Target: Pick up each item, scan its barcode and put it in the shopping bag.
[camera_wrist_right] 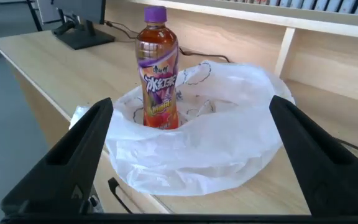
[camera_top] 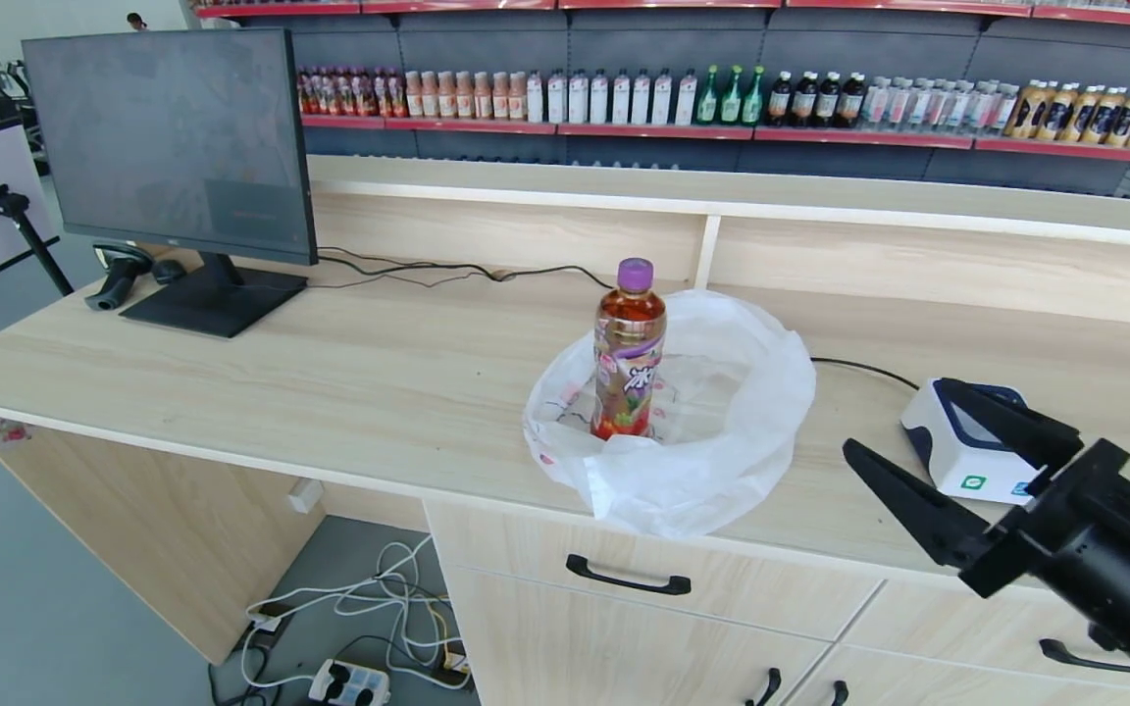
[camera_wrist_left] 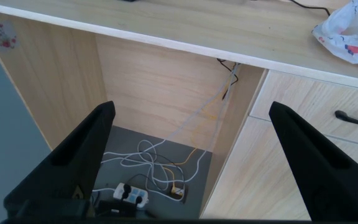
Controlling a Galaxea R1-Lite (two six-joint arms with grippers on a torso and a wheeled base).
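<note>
The clear plastic drink bottle with the purple cap and amber liquid (camera_top: 629, 353) stands upright inside the crumpled white plastic shopping bag (camera_top: 751, 392). The bag lies open on the pale wooden bench (camera_top: 379, 382), close to its front edge. The right hand (camera_top: 893, 415) hangs to the right of the bag, near the white and dark-blue box scanner (camera_top: 967, 451), with its two black fingers (camera_top: 903, 495) spread wide and holding nothing. The left hand (camera_wrist_left: 191, 106) is likewise spread open and empty. It is held above the level of the bench top, facing a recess where loose white cables (camera_wrist_left: 151, 165) lie on the floor.

With the bottle in the bag and neither hand gripping it, the step in hand looks like the close of bagging — getting clear without upsetting what stands there. The bottle is tall and narrow and rests on slack film, so it would probably tip at a light knock. The right hand does best to keep its fingers wide and pass well apart from the bag's raised rim, since snagged film would drag the bottle along. The bag sits near the bench edge — a pull toward the robot could carry it over.
</note>
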